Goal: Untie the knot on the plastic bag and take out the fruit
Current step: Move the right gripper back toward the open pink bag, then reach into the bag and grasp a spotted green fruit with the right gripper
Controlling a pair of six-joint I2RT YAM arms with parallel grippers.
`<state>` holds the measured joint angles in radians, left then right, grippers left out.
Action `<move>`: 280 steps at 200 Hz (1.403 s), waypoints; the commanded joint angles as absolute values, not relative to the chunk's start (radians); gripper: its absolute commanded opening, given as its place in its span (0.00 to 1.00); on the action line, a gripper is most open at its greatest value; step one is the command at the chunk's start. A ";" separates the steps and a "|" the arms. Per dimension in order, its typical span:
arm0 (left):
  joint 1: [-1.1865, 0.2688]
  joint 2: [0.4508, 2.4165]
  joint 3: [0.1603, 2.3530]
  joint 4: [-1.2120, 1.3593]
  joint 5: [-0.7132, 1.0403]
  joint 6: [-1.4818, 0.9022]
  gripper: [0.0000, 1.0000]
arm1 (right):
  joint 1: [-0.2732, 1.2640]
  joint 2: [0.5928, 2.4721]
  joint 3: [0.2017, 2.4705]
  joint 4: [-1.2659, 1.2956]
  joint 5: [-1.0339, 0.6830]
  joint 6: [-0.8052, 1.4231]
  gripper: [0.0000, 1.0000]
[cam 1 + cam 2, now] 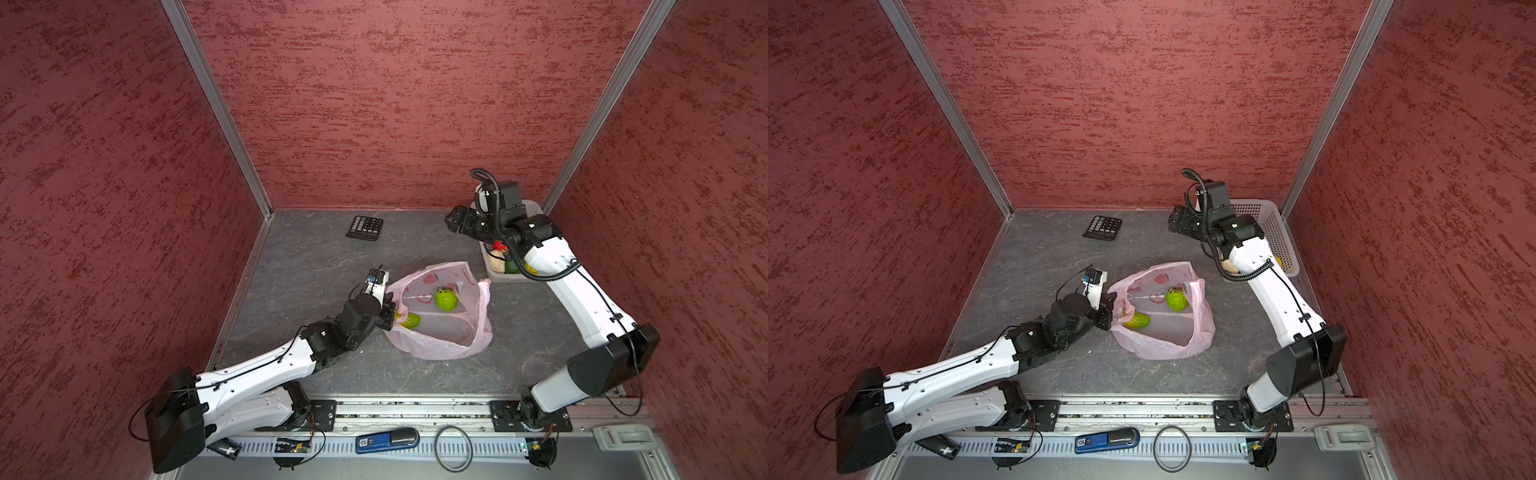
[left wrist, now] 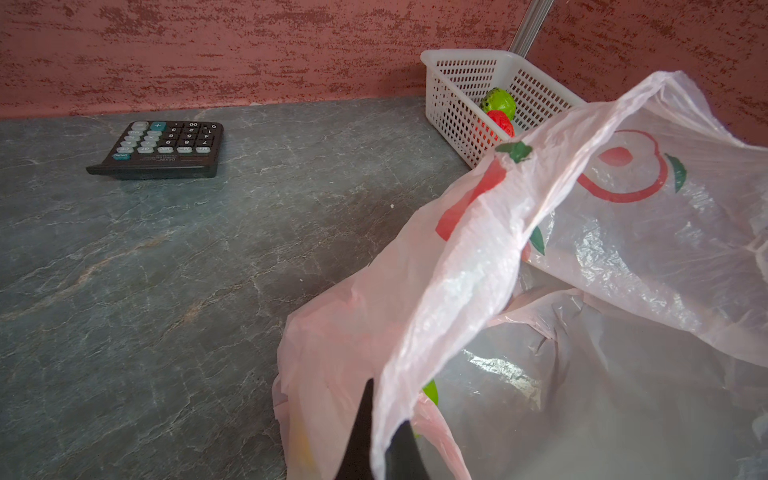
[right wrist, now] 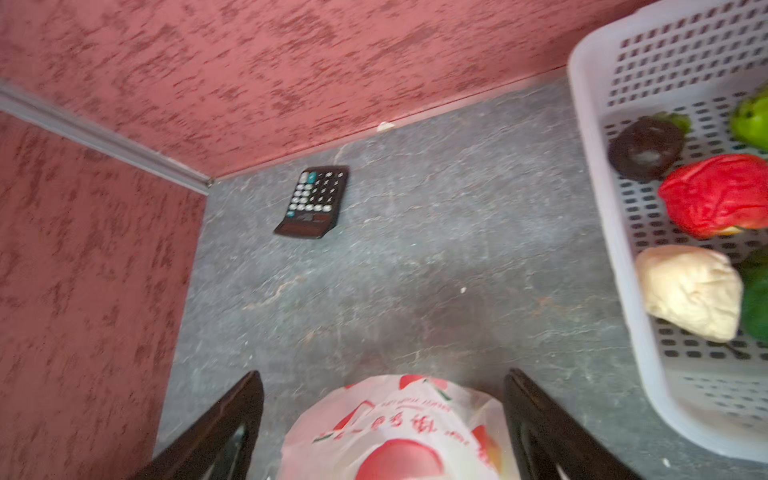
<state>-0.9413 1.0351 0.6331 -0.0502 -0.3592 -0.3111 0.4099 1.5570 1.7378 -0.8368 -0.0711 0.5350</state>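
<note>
Illumination is even, diffuse and moderately bright; shadows on the bench (image 1: 316, 257) are soft and faint. A small glare patch sits on the plastic bag (image 2: 498, 368) in the left wrist view. The right wrist view is slightly blurred.

We record an enclosure of three panels, back wall (image 1: 415, 104), left wall (image 1: 104, 166) and right wall (image 1: 685, 187), all dusty red with darker mottled streaks; we note bare aluminium posts (image 1: 219, 108) at both rear corners; a grey tabletop (image 1: 316, 266) veined pale like stone; an aluminium rail (image 1: 415, 409) along its near edge; light soft and even, shadows faint
</note>
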 commanded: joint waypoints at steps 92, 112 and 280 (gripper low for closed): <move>-0.956 1.039 0.663 -0.035 -0.344 -0.297 0.00 | 0.824 1.490 1.798 -1.140 0.036 0.792 0.89; -0.956 1.039 0.663 -0.038 -0.344 -0.297 0.00 | 0.873 1.459 1.728 -1.151 0.073 0.826 0.89; -0.997 1.051 0.701 -0.048 -0.362 -0.321 0.00 | 0.967 1.343 1.073 -0.861 0.151 0.779 0.86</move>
